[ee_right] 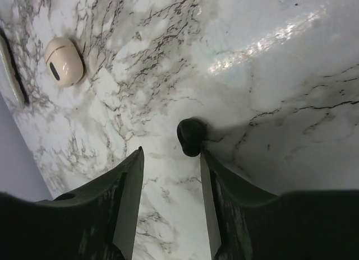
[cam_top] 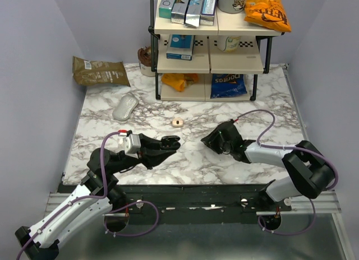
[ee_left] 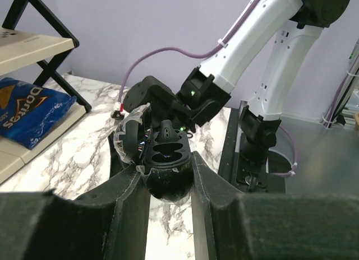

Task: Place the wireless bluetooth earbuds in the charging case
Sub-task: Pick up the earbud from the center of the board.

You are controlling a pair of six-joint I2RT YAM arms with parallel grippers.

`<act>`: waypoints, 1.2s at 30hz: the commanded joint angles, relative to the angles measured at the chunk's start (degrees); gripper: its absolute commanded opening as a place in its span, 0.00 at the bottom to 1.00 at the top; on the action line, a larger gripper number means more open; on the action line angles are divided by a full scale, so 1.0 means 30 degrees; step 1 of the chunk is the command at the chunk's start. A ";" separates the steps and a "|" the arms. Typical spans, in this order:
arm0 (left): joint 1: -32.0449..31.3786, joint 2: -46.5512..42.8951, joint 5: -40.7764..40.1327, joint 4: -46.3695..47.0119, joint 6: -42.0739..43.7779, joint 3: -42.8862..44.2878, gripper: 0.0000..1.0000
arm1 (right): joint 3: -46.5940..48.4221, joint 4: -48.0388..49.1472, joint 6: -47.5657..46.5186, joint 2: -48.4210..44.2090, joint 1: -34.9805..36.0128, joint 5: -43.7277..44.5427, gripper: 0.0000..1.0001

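My left gripper (cam_top: 168, 142) is shut on the black charging case (ee_left: 166, 184) and holds it above the marble table, lid (ee_left: 130, 138) open to the back. One socket (ee_left: 165, 154) shows empty. A small black rounded piece, apparently an earbud (ee_left: 166, 130), stands at the case's far end. My right gripper (ee_right: 171, 153) is open and low over the table. A tiny glossy black earbud (ee_right: 190, 137) lies on the table, touching the tip of its right finger (ee_right: 210, 167). In the top view the right gripper (cam_top: 208, 139) faces the left one across a gap.
A small beige oval pod (cam_top: 177, 122) lies on the table behind the grippers and also shows in the right wrist view (ee_right: 63, 61). A grey oval object (cam_top: 125, 107) and a brown bag (cam_top: 100, 71) lie at the back left. A shelf rack (cam_top: 208, 64) with snacks stands at the back.
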 commanded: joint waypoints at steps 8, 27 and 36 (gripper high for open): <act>-0.0139 0.0052 -0.0025 -0.0057 0.0173 -0.0033 0.00 | 0.2486 -0.6516 -0.9248 -0.4182 -0.0083 -0.2682 0.53; -0.0226 0.0521 -0.1870 0.1643 -0.1116 -0.0737 0.00 | 0.5884 -0.6202 -1.3968 0.1405 -0.2105 0.1543 0.01; -0.0256 0.0345 -0.2076 0.1350 -0.1086 -0.0678 0.00 | 0.5770 -0.4825 -1.4291 0.2963 -0.2134 -0.1180 0.00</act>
